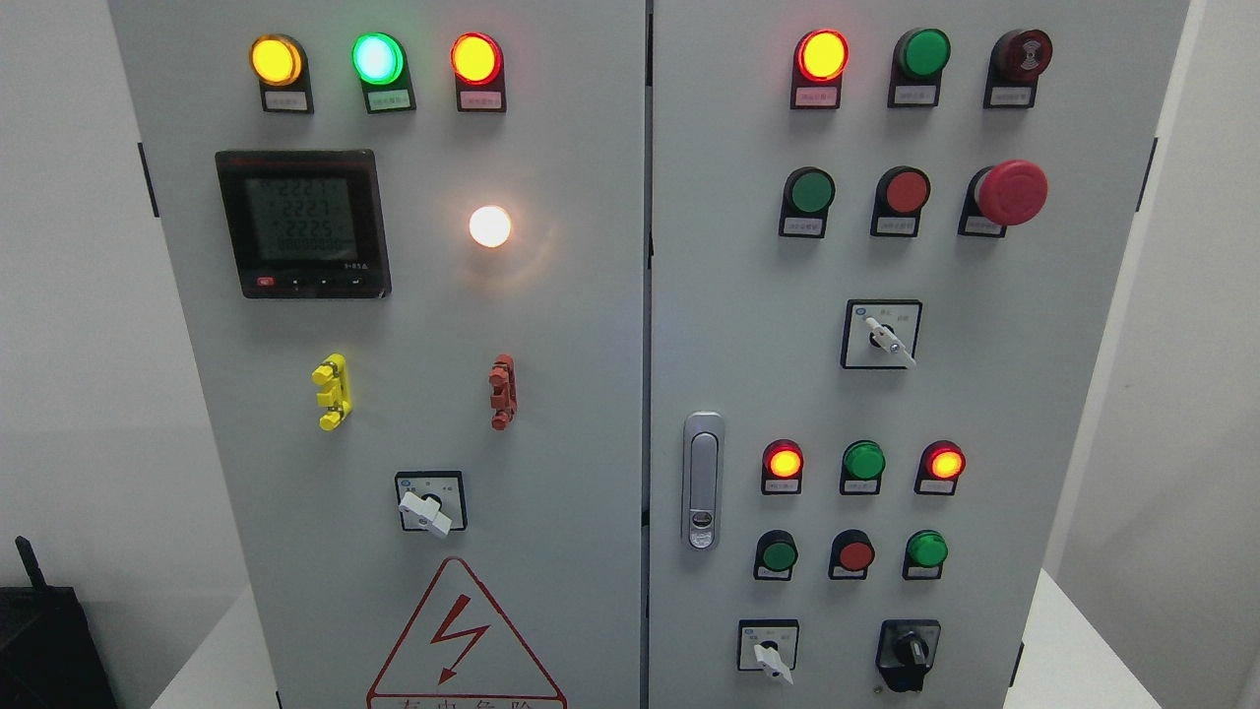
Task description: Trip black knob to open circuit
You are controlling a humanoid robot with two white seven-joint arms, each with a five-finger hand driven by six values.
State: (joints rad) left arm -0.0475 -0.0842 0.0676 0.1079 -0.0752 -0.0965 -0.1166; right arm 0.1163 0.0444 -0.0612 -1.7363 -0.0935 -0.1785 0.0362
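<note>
The black knob (910, 652) is a black rotary switch at the bottom right of the grey electrical cabinet's right door (984, 394). Its handle points roughly straight down. To its left sits a white-handled selector switch (769, 652). Neither of my hands shows in the head view.
The cabinet fills the view: lit indicator lamps along the top, a digital meter (302, 224), a red mushroom stop button (1010, 191), a door latch (703, 481), white selector switches (427, 504) (883, 337), and rows of push buttons. A black object (44, 640) stands at the lower left.
</note>
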